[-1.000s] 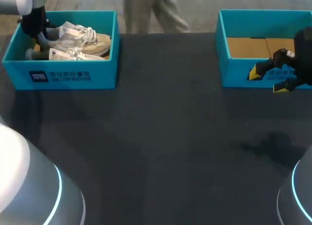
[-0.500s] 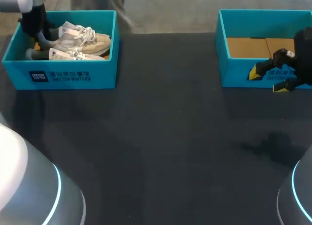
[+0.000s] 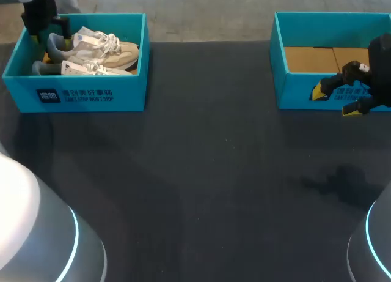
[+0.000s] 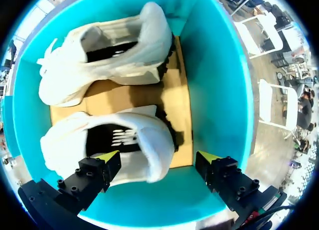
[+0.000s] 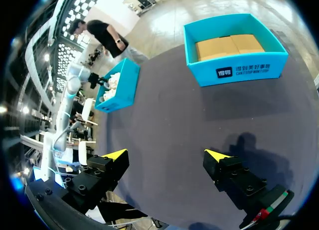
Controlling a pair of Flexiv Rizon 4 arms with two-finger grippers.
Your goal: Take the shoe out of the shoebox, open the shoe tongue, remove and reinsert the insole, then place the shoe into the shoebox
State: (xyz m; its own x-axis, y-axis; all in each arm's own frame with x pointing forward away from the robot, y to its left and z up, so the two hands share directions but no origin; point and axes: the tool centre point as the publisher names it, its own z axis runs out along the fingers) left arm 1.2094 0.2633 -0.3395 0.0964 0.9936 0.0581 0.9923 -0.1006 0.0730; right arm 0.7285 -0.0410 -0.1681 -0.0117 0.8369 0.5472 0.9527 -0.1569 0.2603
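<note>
Risk of ramming one finger of the spread left claw [image 4: 158, 156] into the end wall of the shoebox [image 4: 214, 90], or of shoving rather than pinching the heel of the nearer shoe [image 4: 114, 140] lying just beside that wall inside; right claw [image 5: 166, 154] likewise spread, well away over the counter [image 5: 164, 105].

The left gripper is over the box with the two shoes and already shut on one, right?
Not shut. The left gripper is over the box with the two shoes, but open, holding neither; the left wrist view shows its fingers wide apart.
</note>
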